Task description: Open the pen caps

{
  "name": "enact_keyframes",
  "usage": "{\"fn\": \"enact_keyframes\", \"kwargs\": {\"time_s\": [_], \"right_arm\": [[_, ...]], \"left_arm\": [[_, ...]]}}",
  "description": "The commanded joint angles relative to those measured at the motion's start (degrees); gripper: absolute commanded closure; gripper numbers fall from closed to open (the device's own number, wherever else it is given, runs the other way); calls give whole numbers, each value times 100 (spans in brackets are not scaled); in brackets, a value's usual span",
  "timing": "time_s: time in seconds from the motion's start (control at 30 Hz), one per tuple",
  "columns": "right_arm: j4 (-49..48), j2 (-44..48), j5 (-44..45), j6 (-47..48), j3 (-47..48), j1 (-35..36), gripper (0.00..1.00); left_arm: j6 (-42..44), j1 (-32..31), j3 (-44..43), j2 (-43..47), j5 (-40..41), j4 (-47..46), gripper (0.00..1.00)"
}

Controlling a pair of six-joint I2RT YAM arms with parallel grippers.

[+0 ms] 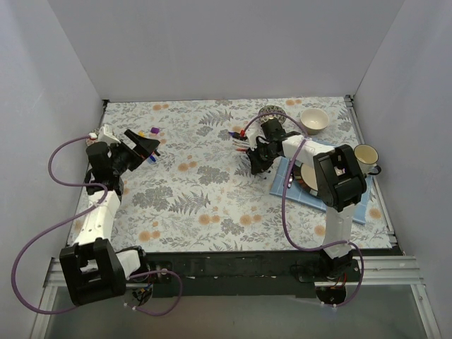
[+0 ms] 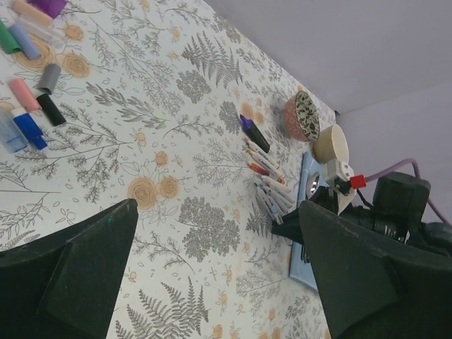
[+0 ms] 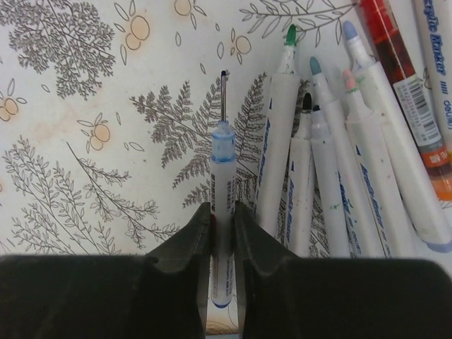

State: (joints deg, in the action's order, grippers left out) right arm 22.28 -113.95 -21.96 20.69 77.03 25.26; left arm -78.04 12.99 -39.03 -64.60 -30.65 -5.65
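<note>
Several loose pen caps [image 2: 30, 106] in purple, green, grey, pink, black and blue lie on the floral cloth at the far left; they also show beside my left gripper in the top view [image 1: 152, 131]. My left gripper [image 1: 145, 147] is wide open and empty, its fingers [image 2: 78, 272] above bare cloth. My right gripper [image 3: 222, 219] is shut on a thin white-barrelled blue pen [image 3: 223, 166], uncapped, with its fine tip pointing away. Several other uncapped white pens [image 3: 332, 162] lie right beside it. In the top view the right gripper [image 1: 255, 164] sits at that pen cluster [image 1: 241, 143].
A blue mat with a plate [image 1: 353, 205] lies under the right arm. A mug [image 1: 365, 157], a cream bowl [image 1: 314, 120] and a patterned bowl [image 1: 268, 113] stand at the back right. A purple-capped marker [image 2: 254, 133] lies by the pens. Walls enclose the table.
</note>
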Motion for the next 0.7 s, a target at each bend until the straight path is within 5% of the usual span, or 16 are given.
{"fn": "enact_keyframes", "kwargs": {"time_s": [0.0,0.17,0.4,0.53,0.67], "right_arm": [[180,110,314,269,198,50,74],[180,294,455,331,145,41,62],[224,873,675,611,84,-21,57],[-21,1969,395,779,-310,-423,50],[-592,3289,43,727,-978,-1126,32]], "left_arm": [[562,-192,79,544,-20,187,2],[544,-218,62,571,-63,205,2],[553,-236,18,615,-177,240,2],[973,-464,-245,808,-187,494,2],[1317,-964,-553,1107,200,1056,2]]}}
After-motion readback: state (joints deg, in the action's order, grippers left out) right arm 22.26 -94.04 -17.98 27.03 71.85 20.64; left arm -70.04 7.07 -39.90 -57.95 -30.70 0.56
